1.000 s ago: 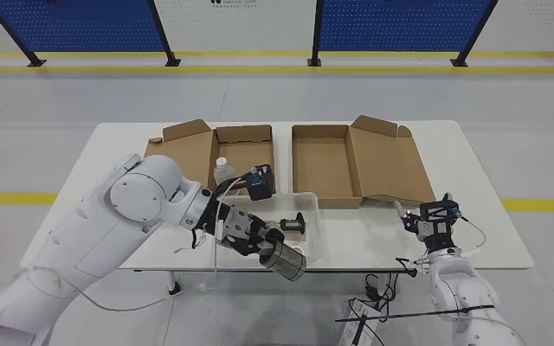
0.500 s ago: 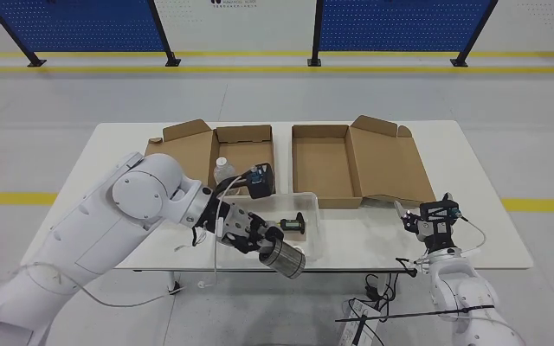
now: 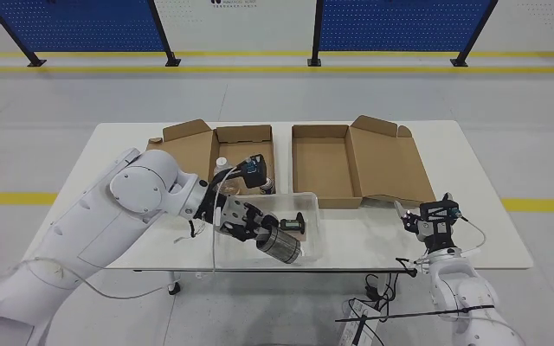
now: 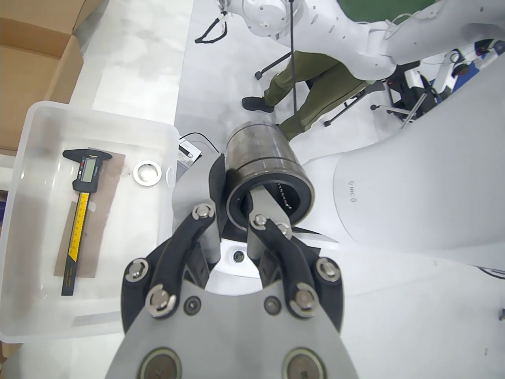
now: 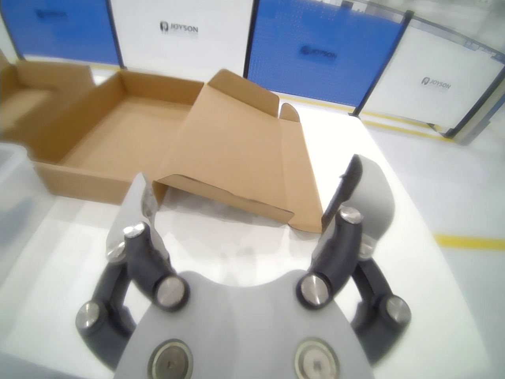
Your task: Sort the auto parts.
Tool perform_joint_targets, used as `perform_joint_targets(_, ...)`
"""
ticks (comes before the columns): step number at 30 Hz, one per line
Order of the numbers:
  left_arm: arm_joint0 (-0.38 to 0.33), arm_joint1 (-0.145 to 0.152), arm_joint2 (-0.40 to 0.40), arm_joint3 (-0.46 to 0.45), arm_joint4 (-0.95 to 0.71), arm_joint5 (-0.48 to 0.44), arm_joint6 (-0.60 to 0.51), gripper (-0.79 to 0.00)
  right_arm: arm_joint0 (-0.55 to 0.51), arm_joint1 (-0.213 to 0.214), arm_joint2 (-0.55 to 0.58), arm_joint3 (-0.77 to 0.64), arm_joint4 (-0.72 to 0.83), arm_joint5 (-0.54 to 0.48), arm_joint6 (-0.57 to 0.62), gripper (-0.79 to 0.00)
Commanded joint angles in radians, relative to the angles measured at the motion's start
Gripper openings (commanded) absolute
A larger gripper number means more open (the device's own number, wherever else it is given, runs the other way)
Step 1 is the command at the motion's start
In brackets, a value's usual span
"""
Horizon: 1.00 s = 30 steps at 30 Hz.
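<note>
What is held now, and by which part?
The left gripper holds the metal cylinder by its end wall, one finger inside the bore. The right gripper holds nothing.

Table [image 3: 485, 199]: white, rectangular, long side toward robot.

Directly on it, 3 items:

1. Left box [image 3: 242, 143]: brown cardboard, shallow, open. Sits in far half, left of ctr. Lid folded out flat to robot's left.
2. Right box [image 3: 322, 169]: same type, open, far half, right of ctr. Lid folded out to robot's right; lid's outer edge sits tilted, slightly off the tabletop. Narrow gap btwn the 2 boxes, not touching.
3. Bin [image 3: 286, 201]: clear plastic, rectangular, at near edge approx. mid-table. Just beside the front walls of both boxes; contact can't be judged.

Right end of tabletop bare white.
</note>
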Motion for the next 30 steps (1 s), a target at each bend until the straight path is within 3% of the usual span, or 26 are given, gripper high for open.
perform_joint_targets(1, 0.005, -0.002, 0.002, 0.008, 0.022, 0.007, 0.014, -0.785, 0.0, 0.0, 0.0, 0.0, 0.0, 0.0, 0.0, 0.0)
perform_joint_targets(13, 0.019, -0.014, -0.001, 0.029, 0.092, 0.034, 0.059, -0.785, 0.0, 0.0, 0.0, 0.0, 0.0, 0.0, 0.0, 0.0)
perform_joint_targets(18, 0.022, -0.02, -0.018, 0.038, 0.149, 0.085, 0.141, -0.785, 0.0, 0.0, 0.0, 0.0, 0.0, 0.0, 0.0, 0.0)
perform_joint_targets(25, 0.035, -0.026, -0.048, 0.061, 0.232, 0.289, 0.284, -0.785, 0.0, 0.0, 0.0, 0.0, 0.0, 0.0, 0.0, 0.0)
perform_joint_targets(30, 0.023, -0.03, -0.054, 0.062, 0.342, 0.449, 0.297, -0.785, 0.0, 0.0, 0.0, 0.0, 0.0, 0.0, 0.0, 0.0)
